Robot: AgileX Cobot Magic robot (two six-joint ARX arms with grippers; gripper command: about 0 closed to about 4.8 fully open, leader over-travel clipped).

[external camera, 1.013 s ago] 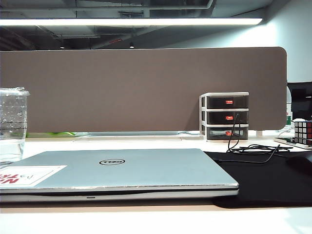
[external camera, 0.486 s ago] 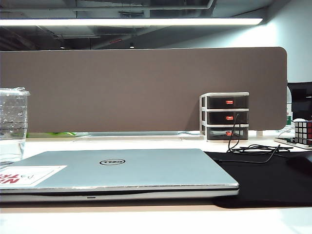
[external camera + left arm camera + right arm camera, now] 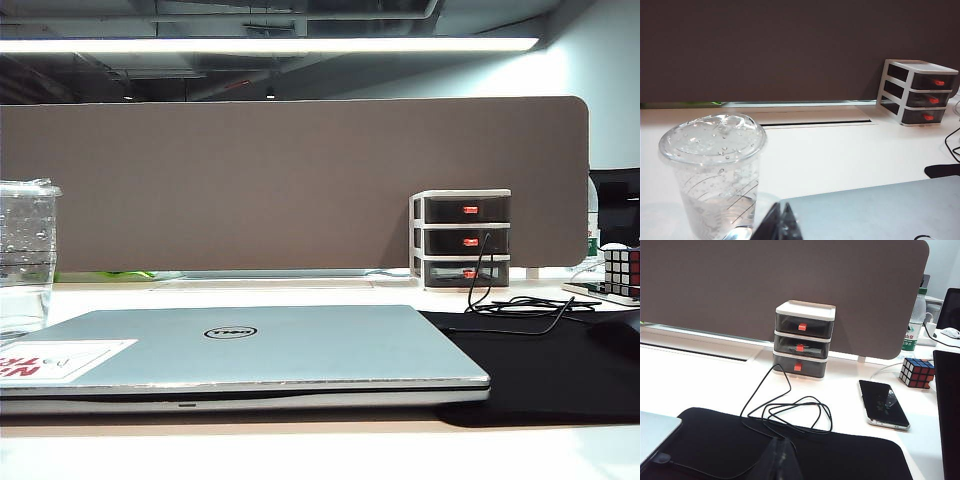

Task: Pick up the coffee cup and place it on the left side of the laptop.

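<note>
The white counter (image 3: 300,292) carries everything, backed by a brown partition (image 3: 300,180). The closed laptop (image 3: 250,350) lies flat across the middle, its lid just beyond and to one side of the left tool (image 3: 781,222), whose dark fingers sit pressed together with nothing between them. The black mat (image 3: 790,450) spreads under and ahead of the right tool (image 3: 781,460), which also looks closed and empty; a looped cable (image 3: 790,415) lies on the mat just ahead of it, and the small drawer unit (image 3: 802,342) stands well beyond. The coffee cup (image 3: 715,170) stands upright on the counter just ahead of the left tool, already beside the laptop's left edge and not held. The placement looks done; nothing further seems left but keeping both tools clear.
</note>
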